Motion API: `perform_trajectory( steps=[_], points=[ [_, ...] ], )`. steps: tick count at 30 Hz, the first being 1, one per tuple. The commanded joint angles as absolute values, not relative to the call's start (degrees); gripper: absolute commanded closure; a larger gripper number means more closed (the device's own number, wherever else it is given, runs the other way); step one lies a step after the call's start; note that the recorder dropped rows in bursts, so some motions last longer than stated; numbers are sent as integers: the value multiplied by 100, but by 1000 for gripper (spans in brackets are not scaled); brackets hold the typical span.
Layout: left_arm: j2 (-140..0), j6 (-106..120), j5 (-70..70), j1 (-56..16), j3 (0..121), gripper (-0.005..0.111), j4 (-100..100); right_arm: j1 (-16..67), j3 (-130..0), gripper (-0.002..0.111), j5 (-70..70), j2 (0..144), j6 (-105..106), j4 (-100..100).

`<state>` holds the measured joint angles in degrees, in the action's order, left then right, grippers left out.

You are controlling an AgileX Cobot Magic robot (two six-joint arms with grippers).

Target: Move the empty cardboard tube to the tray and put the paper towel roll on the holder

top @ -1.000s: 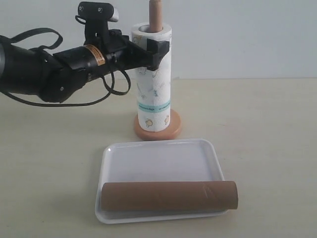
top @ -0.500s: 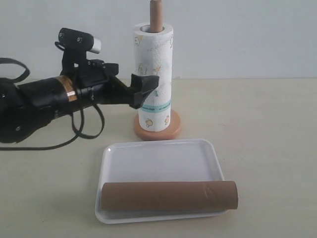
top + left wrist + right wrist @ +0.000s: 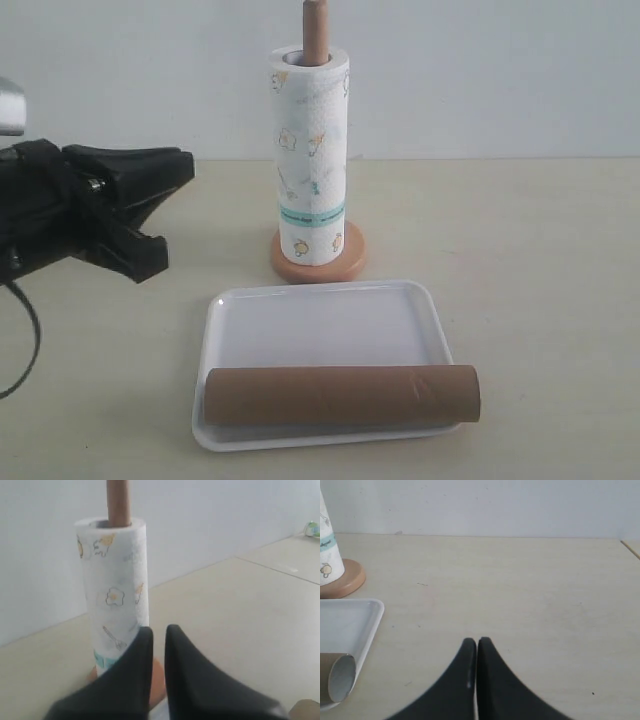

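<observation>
The paper towel roll (image 3: 308,160) stands upright on the holder (image 3: 350,262), whose pole pokes out of the top of the core. Across the near end of the tray (image 3: 320,320) lies the empty cardboard tube (image 3: 340,394). My left gripper (image 3: 175,215) hangs left of the roll, apart from it and holding nothing. Its wrist view shows the gripper (image 3: 159,630) with only a narrow slit between the fingers, pointing at the roll (image 3: 115,580). My right gripper (image 3: 477,641) is shut and empty over bare table, right of the tray (image 3: 355,625) and the tube's open end (image 3: 337,677).
The table's far edge meets a plain white wall just behind the holder. A small greenish object (image 3: 312,528) sits far off on the table. My right arm does not show in the exterior view.
My left gripper has let go of the roll near its top, pulled back left, and its fingers have come nearly together. Roll, tube and tray have not moved.
</observation>
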<state>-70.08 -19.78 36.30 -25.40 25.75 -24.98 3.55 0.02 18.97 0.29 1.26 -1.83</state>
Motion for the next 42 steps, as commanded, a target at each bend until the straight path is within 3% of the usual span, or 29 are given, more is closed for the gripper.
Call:
perform_trajectory(
  steps=[1, 18, 22, 25, 32, 37, 42],
  points=[
    [-6482, -1915, 3653, -2525, 2518, 101, -2514, 340, 0, 108, 1860, 0, 143, -177],
    [-5847, -1720, 3580, -2525, 2518, 101, -2514, 340, 0, 108, 1860, 0, 143, -177],
    [-4642, -2493, 1973, -1885, 2371, 101, -2514, 340, 0, 108, 1860, 0, 143, -177],
    [-3106, -3903, 1037, -849, 1812, 101, -2487, 340, 0, 108, 1860, 0, 143, -177],
    [-1289, -3894, 168, -516, 1363, 101, -2504, 340, 0, 108, 1860, 0, 143, -177],
    [-1144, -1713, 67, -516, 1325, 101, -1883, 340, 0, 108, 1860, 0, 143, -177],
    [-1044, 1756, -61, -516, 1064, 101, 915, 340, 0, 108, 1860, 0, 143, -177]
  ],
)
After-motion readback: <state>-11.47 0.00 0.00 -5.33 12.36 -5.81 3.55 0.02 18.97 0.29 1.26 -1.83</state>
